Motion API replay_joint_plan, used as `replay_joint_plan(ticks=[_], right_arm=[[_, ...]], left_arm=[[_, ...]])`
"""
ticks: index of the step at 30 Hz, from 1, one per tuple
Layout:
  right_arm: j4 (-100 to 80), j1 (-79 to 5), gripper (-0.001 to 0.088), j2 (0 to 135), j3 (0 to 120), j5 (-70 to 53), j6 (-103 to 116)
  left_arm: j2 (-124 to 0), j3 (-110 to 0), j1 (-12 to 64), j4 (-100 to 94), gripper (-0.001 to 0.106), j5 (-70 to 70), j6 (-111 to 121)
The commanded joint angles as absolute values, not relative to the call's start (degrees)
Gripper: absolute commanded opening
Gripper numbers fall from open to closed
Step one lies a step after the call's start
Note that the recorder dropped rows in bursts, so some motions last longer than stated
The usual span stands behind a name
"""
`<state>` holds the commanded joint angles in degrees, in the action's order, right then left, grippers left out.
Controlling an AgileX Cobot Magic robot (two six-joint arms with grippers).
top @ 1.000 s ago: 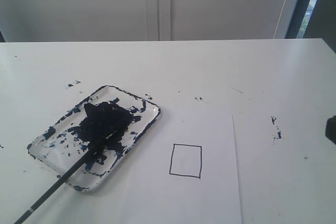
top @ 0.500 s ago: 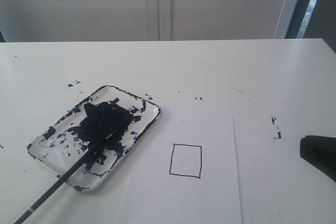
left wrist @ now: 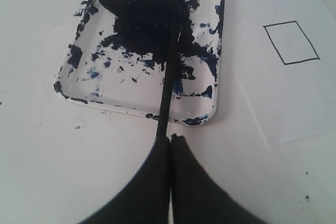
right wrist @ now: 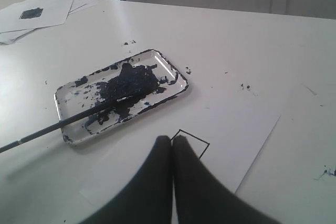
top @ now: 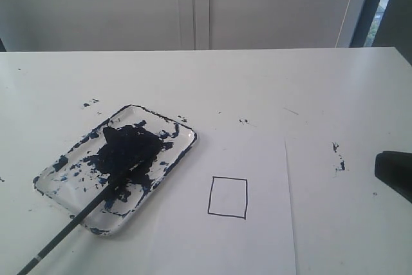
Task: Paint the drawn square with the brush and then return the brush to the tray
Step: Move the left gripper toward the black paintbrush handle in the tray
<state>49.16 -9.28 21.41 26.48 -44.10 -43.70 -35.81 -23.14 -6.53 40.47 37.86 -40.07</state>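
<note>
Left gripper (left wrist: 169,139): both fingers pressed flat together, no gap. The brush (top: 67,227) handle runs up to those fingertips and goes out of sight behind one of them, off the seam, so I can't tell if there is any contact. The brush tip sits in the big dark blue blob in the middle of the tray (top: 182,149), and the handle slopes out over the tray's near rim onto the table (top: 290,88). There is a pale band near the handle's far end. The tray lies flat, left of the paper sheet (top: 257,249).

Right gripper (right wrist: 172,140): fingers closed on each other, nothing between them. In the exterior view it's only a dark block at the right edge, well apart from the brush.

The drawn square (top: 228,197) is a thin black outline with a blank white inside, on the sheet just right of the tray. There are blue paint specks (top: 338,159) on the table right of the sheet. A stack of loose sheets (right wrist: 37,11) sits far off, the top one with a dark filled square.
</note>
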Motion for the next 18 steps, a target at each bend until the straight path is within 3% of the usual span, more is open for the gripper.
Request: replay_joint_plan(ticks=[18], right_arm=[[49.2, -9.3, 0.0, 21.4, 26.5, -43.6, -43.7]], left_arm=[[-44.9, -23.4, -6.5, 44.8, 0.0, 39.8, -47.6]])
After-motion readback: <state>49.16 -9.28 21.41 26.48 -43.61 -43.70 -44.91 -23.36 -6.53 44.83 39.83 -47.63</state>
